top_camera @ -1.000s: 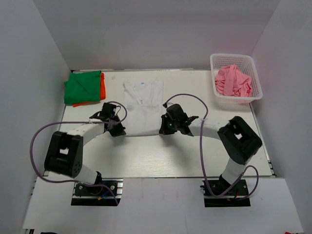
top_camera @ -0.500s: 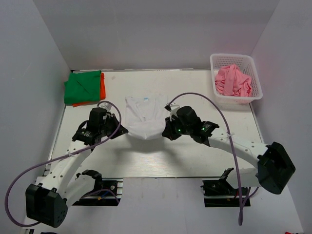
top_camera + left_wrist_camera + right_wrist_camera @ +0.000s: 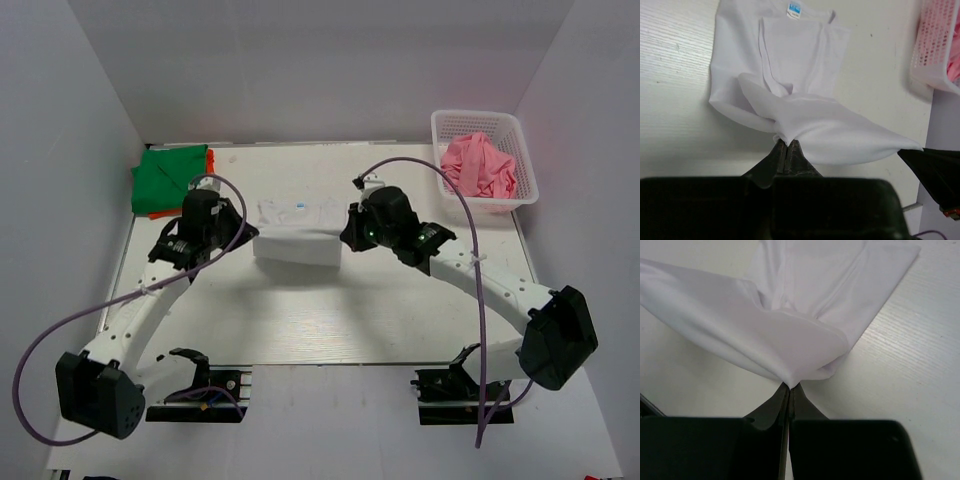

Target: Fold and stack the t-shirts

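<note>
Hem of white t-shirt (image 3: 296, 246) now carried farther toward its collar, left end effector (image 3: 786, 146) clamped on one hem corner, right end effector (image 3: 790, 386) clamped on the other, shirt stretched between them over table (image 3: 400, 310)

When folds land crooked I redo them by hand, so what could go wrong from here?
1. The left gripper and right gripper each pinch only a small corner of the white t-shirt; one corner might slip and skew the fold.
2. The lifted hem is stretched taut between them, but it may still land wrinkled.
3. The folded-in sleeve underneath could get dragged open.
</note>
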Controlling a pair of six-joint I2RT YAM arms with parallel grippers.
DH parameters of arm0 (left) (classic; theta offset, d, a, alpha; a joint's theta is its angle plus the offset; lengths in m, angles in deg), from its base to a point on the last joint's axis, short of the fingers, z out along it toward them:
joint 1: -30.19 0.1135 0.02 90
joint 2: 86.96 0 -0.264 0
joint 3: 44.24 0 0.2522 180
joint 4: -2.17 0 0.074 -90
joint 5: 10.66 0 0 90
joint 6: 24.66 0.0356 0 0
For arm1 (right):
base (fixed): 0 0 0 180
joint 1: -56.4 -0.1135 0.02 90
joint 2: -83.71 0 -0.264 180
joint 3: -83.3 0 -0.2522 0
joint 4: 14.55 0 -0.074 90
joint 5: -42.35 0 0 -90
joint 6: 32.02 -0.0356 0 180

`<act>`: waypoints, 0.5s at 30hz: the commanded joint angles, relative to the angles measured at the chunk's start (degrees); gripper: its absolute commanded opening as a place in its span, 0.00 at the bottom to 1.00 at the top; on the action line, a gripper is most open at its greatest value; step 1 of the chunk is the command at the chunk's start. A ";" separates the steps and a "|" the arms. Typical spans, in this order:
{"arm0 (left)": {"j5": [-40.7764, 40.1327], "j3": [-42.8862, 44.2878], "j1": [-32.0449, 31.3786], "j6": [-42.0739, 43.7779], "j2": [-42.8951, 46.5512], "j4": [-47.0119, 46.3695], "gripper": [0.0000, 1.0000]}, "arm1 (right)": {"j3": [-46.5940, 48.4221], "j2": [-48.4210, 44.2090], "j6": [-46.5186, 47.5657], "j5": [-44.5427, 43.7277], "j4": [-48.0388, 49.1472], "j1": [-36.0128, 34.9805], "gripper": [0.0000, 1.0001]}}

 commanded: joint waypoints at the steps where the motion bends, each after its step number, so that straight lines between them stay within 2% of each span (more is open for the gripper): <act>1: -6.00 4.50 1.04 -0.65 -4.51 -1.38 0.00 | 4.86 2.14 -0.62 -0.26 -0.56 2.99 0.00; 15: -11.98 20.84 1.04 -0.03 -25.79 -2.26 0.00 | 14.44 15.59 -0.98 10.55 -0.03 11.60 0.00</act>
